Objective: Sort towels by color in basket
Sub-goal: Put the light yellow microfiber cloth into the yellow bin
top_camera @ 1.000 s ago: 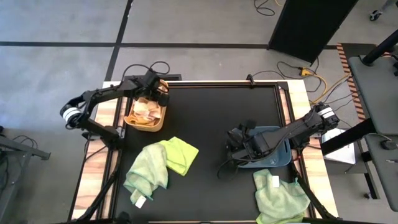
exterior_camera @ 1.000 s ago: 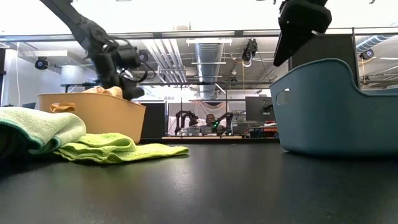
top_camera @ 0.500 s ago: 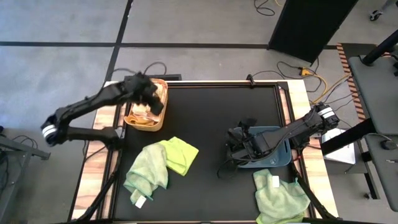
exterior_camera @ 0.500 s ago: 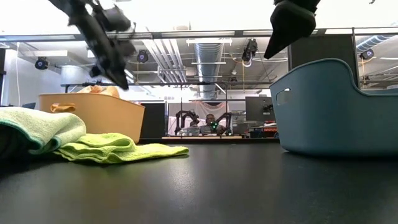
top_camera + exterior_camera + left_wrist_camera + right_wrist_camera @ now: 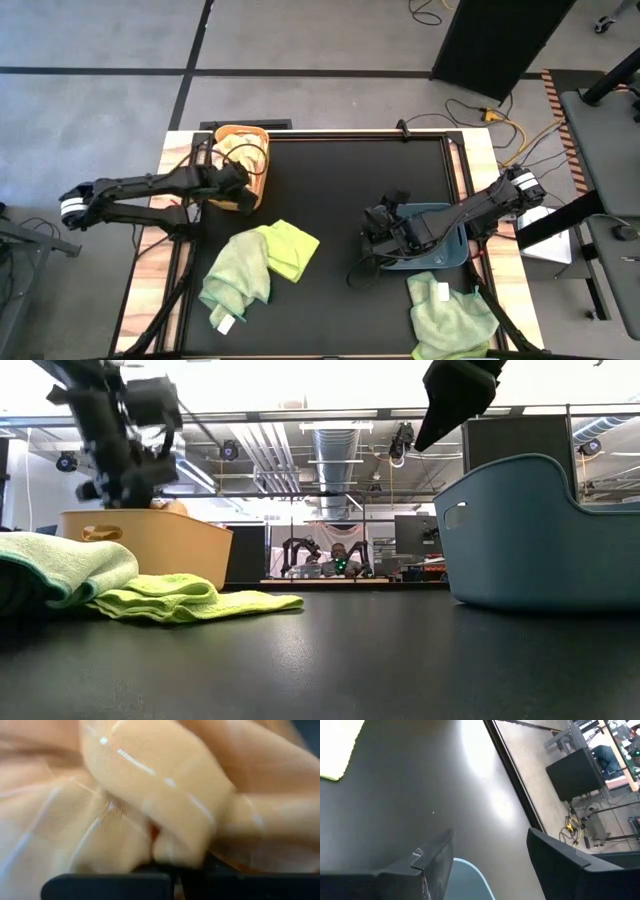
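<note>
Towels: soft, light, limp cloth — a raised fold is the best place to pinch.
Green towels [image 5: 262, 258]: heaped on the table [image 5: 350, 180], some near the left pincer [image 5: 238, 183], one near the right.
Peach towel [image 5: 165, 795]: bunched against the closed left pincer at the tan basket [image 5: 243, 160]; whether it is gripped — unclear.
Right pincer [image 5: 375, 228]: wide, empty, over the blue basket [image 5: 540, 530].
Writing: white tag [image 5: 441, 291] unreadable.

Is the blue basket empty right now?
Cannot tell. The right tool, open, covers much of the blue basket from above, and the low view shows only its wall. No towel shows inside.
</note>
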You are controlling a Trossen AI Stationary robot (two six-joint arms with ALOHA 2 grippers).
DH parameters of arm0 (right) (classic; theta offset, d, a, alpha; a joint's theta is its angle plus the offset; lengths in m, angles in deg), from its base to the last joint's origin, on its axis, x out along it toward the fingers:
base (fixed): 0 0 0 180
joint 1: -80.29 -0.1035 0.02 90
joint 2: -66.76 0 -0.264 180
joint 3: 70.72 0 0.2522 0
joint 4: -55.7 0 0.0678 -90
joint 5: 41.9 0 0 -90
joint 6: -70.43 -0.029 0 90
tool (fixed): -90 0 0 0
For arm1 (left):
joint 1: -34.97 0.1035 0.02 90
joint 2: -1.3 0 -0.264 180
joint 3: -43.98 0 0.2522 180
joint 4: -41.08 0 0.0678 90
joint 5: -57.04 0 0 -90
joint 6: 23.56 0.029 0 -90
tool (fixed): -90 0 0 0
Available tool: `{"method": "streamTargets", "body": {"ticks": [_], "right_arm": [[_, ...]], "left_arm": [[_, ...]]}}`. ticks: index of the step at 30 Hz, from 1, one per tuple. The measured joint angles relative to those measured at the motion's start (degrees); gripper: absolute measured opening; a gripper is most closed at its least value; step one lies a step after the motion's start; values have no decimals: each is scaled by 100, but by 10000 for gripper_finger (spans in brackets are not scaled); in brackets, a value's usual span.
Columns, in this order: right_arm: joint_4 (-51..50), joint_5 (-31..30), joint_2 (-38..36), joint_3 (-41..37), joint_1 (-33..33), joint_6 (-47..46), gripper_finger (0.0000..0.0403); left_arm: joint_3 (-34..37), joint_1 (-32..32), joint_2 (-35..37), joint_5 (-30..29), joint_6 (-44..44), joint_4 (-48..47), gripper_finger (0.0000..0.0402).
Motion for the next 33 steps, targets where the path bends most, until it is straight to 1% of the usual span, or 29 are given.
{"method": "streamTargets", "body": {"ticks": [3,6,8,10,12,17,20,23,26,30,33], "right_arm": [[-3,12,0,0,0,134,245],[2,10,0,0,1,286,247],[5,10,0,0,11,325,245],[5,10,0,0,11,341,241],[5,11,0,0,11,343,237],[9,12,0,0,11,219,229],[9,12,0,0,1,212,228],[9,12,0,-2,2,239,233],[8,12,0,0,2,276,238],[9,12,0,0,2,310,245],[11,14,0,0,2,309,247]], "left_arm": [[364,9,-102,-10,-1,482,0],[415,10,-158,15,51,559,0],[240,12,-136,306,137,477,0],[-58,2,-77,796,287,371,0],[-416,-10,6,1053,456,320,0],[-1196,-7,106,1050,718,146,0],[-1316,-7,51,1113,807,130,0],[-1193,40,-54,1020,809,142,0],[-982,236,-170,649,805,188,0],[-693,729,-295,47,820,234,0],[-384,1205,-400,34,818,335,0]]}}
